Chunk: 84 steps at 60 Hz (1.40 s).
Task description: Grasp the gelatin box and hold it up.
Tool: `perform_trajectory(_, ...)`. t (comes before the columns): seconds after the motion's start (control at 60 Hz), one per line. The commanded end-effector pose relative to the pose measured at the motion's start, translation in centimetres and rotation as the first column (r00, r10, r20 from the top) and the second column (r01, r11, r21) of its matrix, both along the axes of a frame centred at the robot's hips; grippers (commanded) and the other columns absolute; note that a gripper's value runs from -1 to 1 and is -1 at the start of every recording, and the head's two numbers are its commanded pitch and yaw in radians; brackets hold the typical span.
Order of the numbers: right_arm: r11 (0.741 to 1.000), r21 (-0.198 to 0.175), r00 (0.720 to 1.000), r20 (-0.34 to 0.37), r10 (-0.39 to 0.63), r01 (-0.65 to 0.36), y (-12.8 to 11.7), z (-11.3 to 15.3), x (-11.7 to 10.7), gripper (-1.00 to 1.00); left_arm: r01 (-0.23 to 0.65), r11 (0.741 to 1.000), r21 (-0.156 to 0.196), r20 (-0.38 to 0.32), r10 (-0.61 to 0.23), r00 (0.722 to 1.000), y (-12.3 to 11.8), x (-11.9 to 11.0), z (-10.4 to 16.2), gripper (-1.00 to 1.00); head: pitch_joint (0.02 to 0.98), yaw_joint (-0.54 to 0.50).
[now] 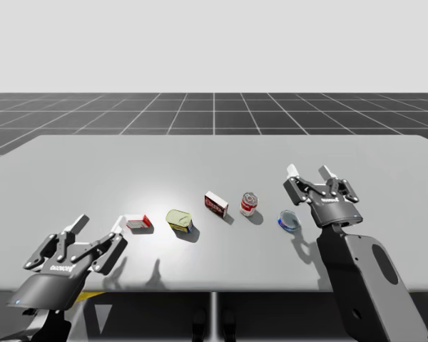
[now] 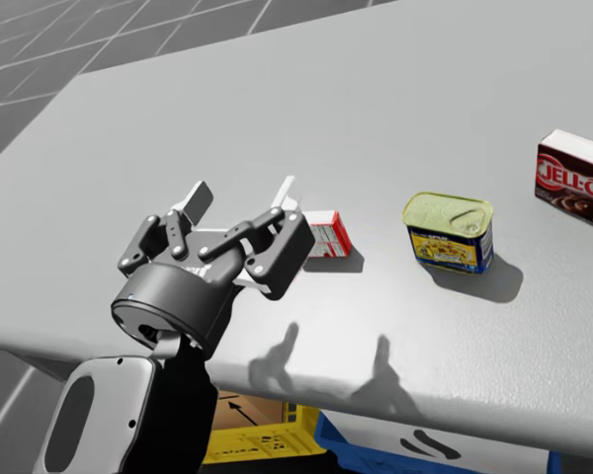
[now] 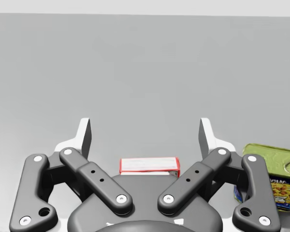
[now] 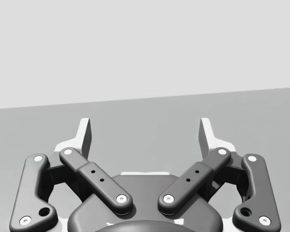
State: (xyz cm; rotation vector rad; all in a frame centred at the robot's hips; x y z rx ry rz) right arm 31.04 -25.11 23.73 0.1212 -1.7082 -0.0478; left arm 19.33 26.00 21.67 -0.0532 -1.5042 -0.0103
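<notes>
The gelatin box is a small red and white box lying flat on the grey table, at the left end of a row of things. My left gripper hovers just short of it, open, with nothing between its fingers. In the head view the gelatin box lies just beyond and to the right of my left gripper. Along my left gripper the gelatin box sits low between the spread fingers, untouched. My right gripper hangs open above the table's right side, and my right gripper holds nothing.
Right of the gelatin box stand a yellow-green rectangular tin, a dark red box, a red and white can and a blue can lying down near my right arm. The tin stands close to the box.
</notes>
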Motion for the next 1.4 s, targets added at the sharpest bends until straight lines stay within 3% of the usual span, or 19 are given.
perform_trajectory(0.017,1.000,-0.002,1.000,0.003,-0.009,0.009,-0.1,0.0,0.0,-1.00,0.007,1.000,-0.008,-0.070,-0.008,0.997,-0.2,-1.7,-3.4,-1.00,0.893,0.46)
perform_trajectory(0.183,1.000,-0.004,1.000,0.005,-0.012,0.012,-0.2,0.0,0.0,-1.00,0.005,0.999,-0.035,-0.110,-0.009,0.994,-0.5,-1.0,-6.3,-1.00,0.890,0.46)
perform_trajectory(0.383,1.000,-0.008,1.000,0.007,-0.014,0.014,-0.3,0.0,0.1,-1.00,0.006,1.000,-0.029,-0.117,-0.010,0.993,-1.1,1.3,-8.0,-1.00,0.886,0.46)
perform_trajectory(0.5,1.000,-0.009,1.000,0.008,-0.016,0.016,-0.4,0.0,0.1,-1.00,-0.010,1.000,-0.009,-0.118,0.009,0.993,-1.2,2.7,-8.4,-1.00,0.885,0.45)
perform_trajectory(0.85,1.000,-0.011,1.000,0.008,-0.020,0.020,-0.5,0.0,0.2,-1.00,-0.064,0.998,0.006,-0.137,0.065,0.988,-1.1,5.6,-9.0,-1.00,0.888,0.44)
perform_trajectory(1.183,0.999,-0.016,1.000,0.012,-0.028,0.028,-0.5,0.0,0.3,-1.00,-0.070,0.998,-0.001,-0.177,0.069,0.982,-1.3,6.9,-9.8,-0.98,0.882,0.44)
perform_trajectory(1.233,0.999,-0.015,1.000,0.013,-0.029,0.029,-0.6,0.0,0.3,-1.00,-0.074,0.997,0.010,-0.179,0.075,0.981,-1.5,6.8,-9.9,-0.38,0.878,0.44)
perform_trajectory(1.25,0.999,-0.015,0.999,0.013,-0.029,0.029,-0.6,0.0,0.2,-1.00,-0.072,0.997,0.006,-0.176,0.072,0.982,-1.4,6.8,-10.0,0.17,0.877,0.44)
perform_trajectory(1.267,0.999,-0.015,0.999,0.013,-0.029,0.029,-0.6,0.0,0.2,-1.00,-0.072,0.997,0.006,-0.176,0.072,0.982,-1.4,6.8,-10.0,0.17,0.877,0.44)
perform_trajectory(1.283,0.999,-0.015,0.999,0.014,-0.031,0.031,-0.6,0.0,0.2,-1.00,-0.066,0.998,0.006,-0.180,0.066,0.981,-1.5,6.7,-10.0,0.92,0.871,0.44)
perform_trajectory(1.4,0.999,-0.018,0.999,0.015,-0.039,0.039,-0.6,0.0,0.2,-1.00,-0.061,0.998,0.016,-0.175,0.063,0.982,-1.6,6.6,-10.1,1.00,0.819,0.44)
